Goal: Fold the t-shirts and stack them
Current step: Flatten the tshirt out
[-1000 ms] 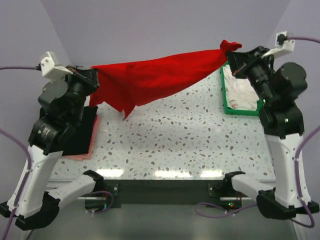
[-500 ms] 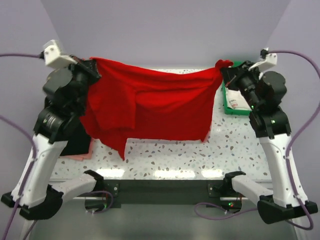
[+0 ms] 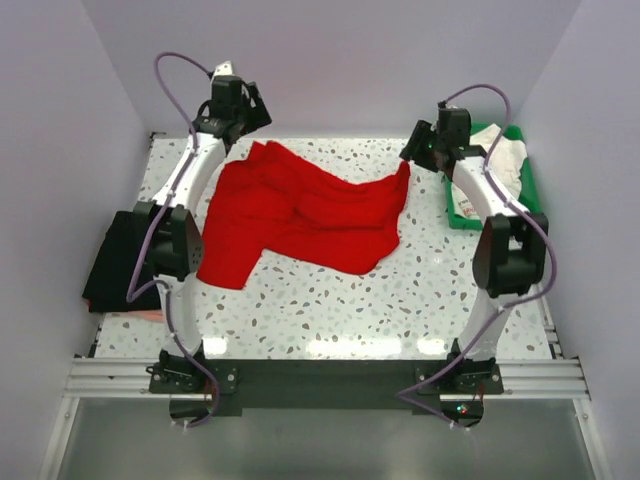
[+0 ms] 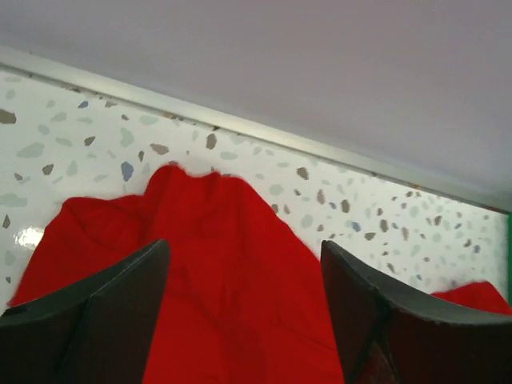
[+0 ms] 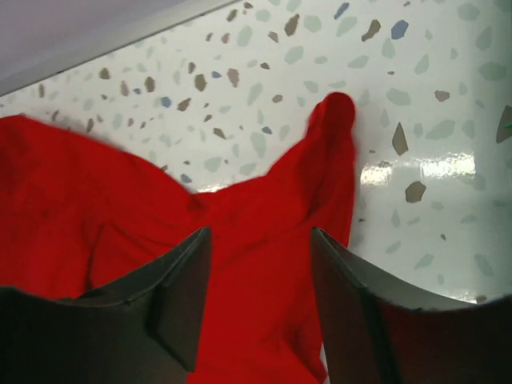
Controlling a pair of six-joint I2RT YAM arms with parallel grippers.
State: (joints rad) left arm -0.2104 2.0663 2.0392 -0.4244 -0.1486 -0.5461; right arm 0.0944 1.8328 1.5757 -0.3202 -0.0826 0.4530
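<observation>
A bright red t-shirt (image 3: 300,215) lies crumpled and spread on the speckled table, far of centre. Both arms stretch out to the table's far side. My left gripper (image 3: 255,112) hovers open over the shirt's far left corner. In the left wrist view the red t-shirt (image 4: 232,272) shows between the parted fingers, which hold nothing. My right gripper (image 3: 412,155) stands open above the far right corner. The right wrist view shows the red t-shirt (image 5: 264,232) below the open jaws. A black t-shirt (image 3: 118,262) lies at the table's left edge. White t-shirts (image 3: 502,160) fill the tray.
A green tray (image 3: 460,222) sits at the far right. Something pink (image 3: 150,315) peeks out under the black t-shirt. A low rail (image 4: 240,124) and a purple wall bound the table's far edge. Walls stand close on both sides.
Both grippers carried the red t-shirt, held stretched in the air, to the far side and let it go. It now lies on the table, and both grippers have opened.
</observation>
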